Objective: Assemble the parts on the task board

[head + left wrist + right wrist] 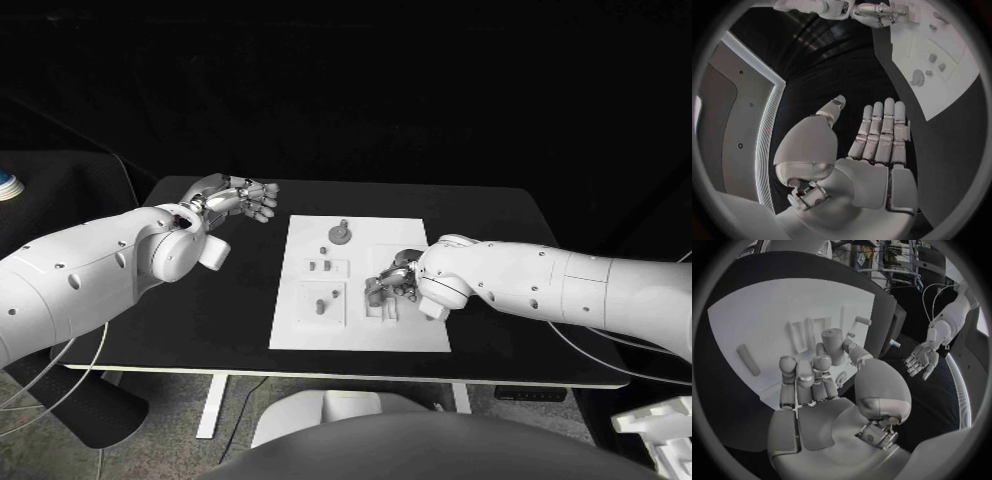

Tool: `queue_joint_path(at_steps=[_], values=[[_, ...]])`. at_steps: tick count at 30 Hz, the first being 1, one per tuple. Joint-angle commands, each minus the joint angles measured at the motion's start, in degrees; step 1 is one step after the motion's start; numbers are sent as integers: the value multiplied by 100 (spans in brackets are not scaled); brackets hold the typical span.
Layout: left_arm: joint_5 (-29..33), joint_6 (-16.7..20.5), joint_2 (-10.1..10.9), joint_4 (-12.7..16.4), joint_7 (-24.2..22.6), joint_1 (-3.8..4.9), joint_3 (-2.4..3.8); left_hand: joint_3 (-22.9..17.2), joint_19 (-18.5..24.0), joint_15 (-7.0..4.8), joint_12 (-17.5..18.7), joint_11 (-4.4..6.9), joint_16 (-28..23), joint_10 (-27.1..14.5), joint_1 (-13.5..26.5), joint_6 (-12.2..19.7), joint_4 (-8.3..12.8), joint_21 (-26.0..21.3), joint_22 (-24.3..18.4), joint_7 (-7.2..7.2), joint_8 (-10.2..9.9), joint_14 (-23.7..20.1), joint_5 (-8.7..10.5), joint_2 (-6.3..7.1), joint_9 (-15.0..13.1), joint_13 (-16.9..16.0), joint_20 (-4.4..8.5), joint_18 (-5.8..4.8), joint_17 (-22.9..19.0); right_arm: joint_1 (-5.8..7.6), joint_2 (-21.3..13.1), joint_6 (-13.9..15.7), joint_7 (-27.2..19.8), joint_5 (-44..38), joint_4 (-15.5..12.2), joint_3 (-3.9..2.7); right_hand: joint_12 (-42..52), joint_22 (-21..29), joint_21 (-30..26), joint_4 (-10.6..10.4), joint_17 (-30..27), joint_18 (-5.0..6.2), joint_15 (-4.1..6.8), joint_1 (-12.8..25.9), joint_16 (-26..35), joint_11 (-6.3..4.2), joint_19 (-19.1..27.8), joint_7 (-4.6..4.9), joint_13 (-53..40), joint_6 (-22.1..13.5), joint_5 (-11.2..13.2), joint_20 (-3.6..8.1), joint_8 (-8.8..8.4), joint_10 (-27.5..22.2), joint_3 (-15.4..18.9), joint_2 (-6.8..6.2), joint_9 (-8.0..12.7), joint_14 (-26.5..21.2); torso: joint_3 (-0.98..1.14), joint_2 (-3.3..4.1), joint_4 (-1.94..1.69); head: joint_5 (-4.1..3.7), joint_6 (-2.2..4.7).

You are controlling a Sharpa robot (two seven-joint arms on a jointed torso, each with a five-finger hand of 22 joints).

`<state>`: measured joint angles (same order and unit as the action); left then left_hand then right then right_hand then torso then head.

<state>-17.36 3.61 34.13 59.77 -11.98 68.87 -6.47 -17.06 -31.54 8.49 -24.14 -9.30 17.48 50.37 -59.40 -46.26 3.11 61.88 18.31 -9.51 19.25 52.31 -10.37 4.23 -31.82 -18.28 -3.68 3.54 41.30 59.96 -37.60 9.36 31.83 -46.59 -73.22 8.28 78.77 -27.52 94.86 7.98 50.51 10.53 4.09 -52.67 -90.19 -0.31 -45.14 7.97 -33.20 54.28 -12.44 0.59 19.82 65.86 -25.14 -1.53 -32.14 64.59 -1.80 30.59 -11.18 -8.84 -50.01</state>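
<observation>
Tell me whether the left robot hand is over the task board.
No, the left robot hand hangs open above bare table, beside the task board.

A black surface (216, 320) with rounded corners carries the things. The white task board (364, 335) lies flat on it, about in the middle and a little to the right, its long sides running from the near edge toward the far edge.

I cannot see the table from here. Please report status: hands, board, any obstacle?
Left hand open, off the task board. Right hand over the board, fingers curled among the parts; grip unclear. No obstacle seen.
</observation>
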Motion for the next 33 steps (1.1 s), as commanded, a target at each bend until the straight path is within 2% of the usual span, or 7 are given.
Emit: queue_joint_path(at_steps=[1, 8, 11, 20, 28, 33], values=[[15, -71, -3, 14, -22, 5, 5, 34, -14, 9, 22, 9, -32, 47, 51, -21, 10, -20, 5, 10, -21, 29, -16, -2, 1, -7, -2, -27, -7, -2, -12, -28, 55, -222, 49, 2, 36, -8, 543, -32, 6, 97, 23, -92, -34, 2, -19, 64, -6, 94, -15, -20, 60, 29, -7, 43, -73, 5, -4, -3, 15, 9, 1], [13, -77, -1, 21, -16, 5, 5, 37, -12, 9, 23, 9, -34, 46, 53, -21, 10, -22, 5, 10, -21, 26, -16, -1, 1, -7, -2, -27, -9, -3, -43, -252, 77, -18, -42, 16, 36, -8, 543, -34, 6, 97, 23, -90, -34, 2, -19, 64, -6, 95, -15, -21, 59, 29, -6, 43, -73, 5, 5, 0, 22, 9, 1], [5, -81, -5, 20, -14, 5, 5, 37, -12, 9, 24, 9, -35, 46, 54, -21, 10, -23, 5, 10, -21, 25, -16, -1, 1, -7, -2, -27, -9, -4, -60, -361, 106, 229, -88, 16, 36, -8, 543, -35, 6, 97, 23, -89, -34, 3, -19, 64, -6, 95, -14, -21, 59, 29, -6, 43, -72, 5, 4, 2, 14, 11, 1], [0, -92, -4, 17, -8, 5, 5, 38, -10, 9, 25, 9, -36, 46, 55, -21, 10, -24, 5, 10, -21, 22, -17, -1, 1, -7, -1, -27, -11, -3, -65, -463, 165, 652, -149, 16, 35, -9, 543, -40, 6, 96, 23, -83, -34, 3, -18, 65, -5, 96, -14, -22, 58, 28, -3, 44, -72, 5, -5, -1, 9, 16, 1], [-2, -99, 1, 24, -1, 5, 5, 39, -9, 10, 26, 9, -37, 46, 56, -22, 10, -26, 5, 10, -21, 20, -17, -1, 1, -7, -1, -27, -12, -3, -36, -591, 199, 718, -73, 17, 33, -9, 542, -48, 6, 94, 23, -71, -34, 5, -17, 65, -5, 96, -12, -25, 56, 26, 2, 46, -70, 3, -6, -3, 16, 9, 1], [-9, -110, 2, 26, 11, 6, 5, 40, -9, 10, 27, 9, -38, 46, 57, -22, 10, -26, 5, 10, -22, 20, -17, -1, 1, -7, -1, -27, -12, -3, -19, -638, 217, 722, 15, 19, 31, -9, 542, -54, 6, 93, 22, -62, -34, 6, -16, 66, -4, 97, -10, -26, 54, 23, 5, 48, -69, 2, -12, -4, 6, 10, 1]])
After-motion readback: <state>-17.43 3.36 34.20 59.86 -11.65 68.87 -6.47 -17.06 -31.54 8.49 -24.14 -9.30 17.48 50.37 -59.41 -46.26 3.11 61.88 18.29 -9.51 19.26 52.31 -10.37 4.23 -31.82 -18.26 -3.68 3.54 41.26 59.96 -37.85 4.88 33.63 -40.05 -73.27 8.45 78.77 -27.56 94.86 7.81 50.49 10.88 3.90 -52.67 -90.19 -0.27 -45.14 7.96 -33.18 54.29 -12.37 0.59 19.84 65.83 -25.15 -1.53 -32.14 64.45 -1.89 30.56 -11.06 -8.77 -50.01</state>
